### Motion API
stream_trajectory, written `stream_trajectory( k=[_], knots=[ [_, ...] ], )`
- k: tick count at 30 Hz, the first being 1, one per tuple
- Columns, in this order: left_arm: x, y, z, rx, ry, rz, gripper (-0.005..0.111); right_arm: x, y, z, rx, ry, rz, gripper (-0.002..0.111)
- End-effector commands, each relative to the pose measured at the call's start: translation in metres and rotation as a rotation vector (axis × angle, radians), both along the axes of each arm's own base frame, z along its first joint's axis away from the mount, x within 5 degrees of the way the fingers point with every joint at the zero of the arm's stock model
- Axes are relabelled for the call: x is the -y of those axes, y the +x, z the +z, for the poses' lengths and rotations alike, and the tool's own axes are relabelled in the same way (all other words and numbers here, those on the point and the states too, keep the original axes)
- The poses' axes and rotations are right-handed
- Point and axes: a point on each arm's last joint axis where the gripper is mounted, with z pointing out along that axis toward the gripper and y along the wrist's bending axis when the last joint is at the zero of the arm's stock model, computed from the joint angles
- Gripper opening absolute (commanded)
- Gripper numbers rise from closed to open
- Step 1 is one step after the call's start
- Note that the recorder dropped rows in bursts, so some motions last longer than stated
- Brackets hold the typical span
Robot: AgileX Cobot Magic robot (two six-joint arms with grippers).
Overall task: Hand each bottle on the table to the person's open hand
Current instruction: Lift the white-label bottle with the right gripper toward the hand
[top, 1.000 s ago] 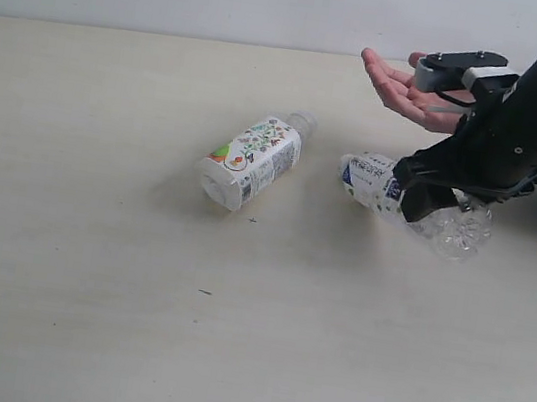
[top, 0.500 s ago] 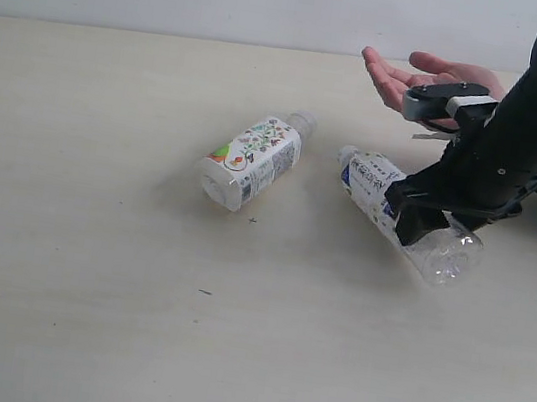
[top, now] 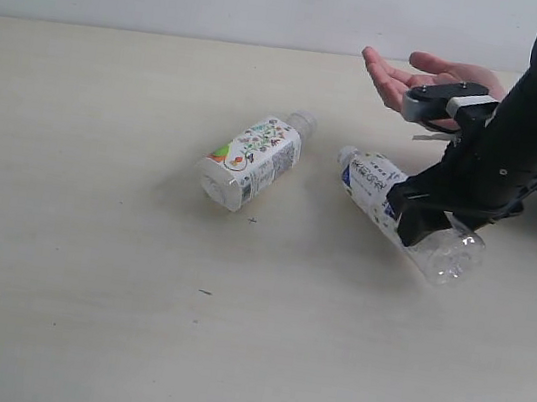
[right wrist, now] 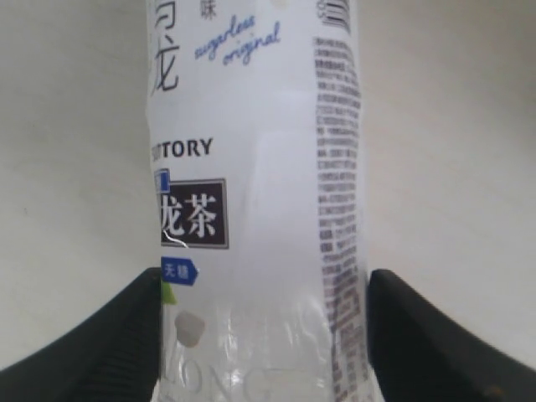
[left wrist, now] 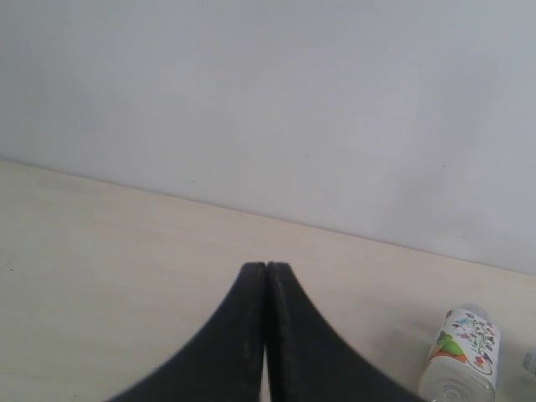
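My right gripper (top: 415,221) is shut on the white-and-blue bottle (top: 371,188), one finger on each side of its clear lower body (right wrist: 260,193). That bottle lies slanted, cap towards the middle of the table (top: 84,285); whether it rests on the table I cannot tell. The person's open hand (top: 408,80) waits palm up just behind the right arm. A bottle with a colourful print (top: 252,159) lies on its side to the left. My left gripper (left wrist: 267,268) is shut on nothing and hovers over bare table, with the printed bottle (left wrist: 462,356) off to one side.
A pale wall runs along the table's far edge. My right arm's black links (top: 522,128) and grey wrist camera (top: 446,98) stand between the held bottle and the hand. Bare table stretches to the left and front.
A second ago the right arm shifted and the white-and-blue bottle swung into its present slant. Over the last half second hardly anything has moved. The printed bottle and the hand stayed put.
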Motion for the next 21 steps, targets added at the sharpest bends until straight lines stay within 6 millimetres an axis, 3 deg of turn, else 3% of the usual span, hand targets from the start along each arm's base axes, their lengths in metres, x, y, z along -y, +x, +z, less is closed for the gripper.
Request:
stream_trajectory(
  k=[1, 6, 12, 21],
  knots=[
    [0.000, 0.000, 0.000, 0.009, -0.004, -0.006, 0.002, 0.002, 0.000, -0.001, 0.004, -0.014, 0.018, 0.000],
    [0.000, 0.000, 0.000, 0.009, -0.004, -0.006, 0.002, 0.002, -0.001, 0.009, 0.041, 0.000, 0.015, 0.000],
    [0.000, 0.000, 0.000, 0.009, -0.004, -0.006, 0.002, 0.003, -0.010, 0.042, 0.115, 0.042, 0.019, 0.000],
    [0.000, 0.000, 0.000, 0.009, -0.004, -0.006, 0.002, -0.001, -0.033, 0.072, 0.066, 0.133, 0.077, 0.000]
  ],
)
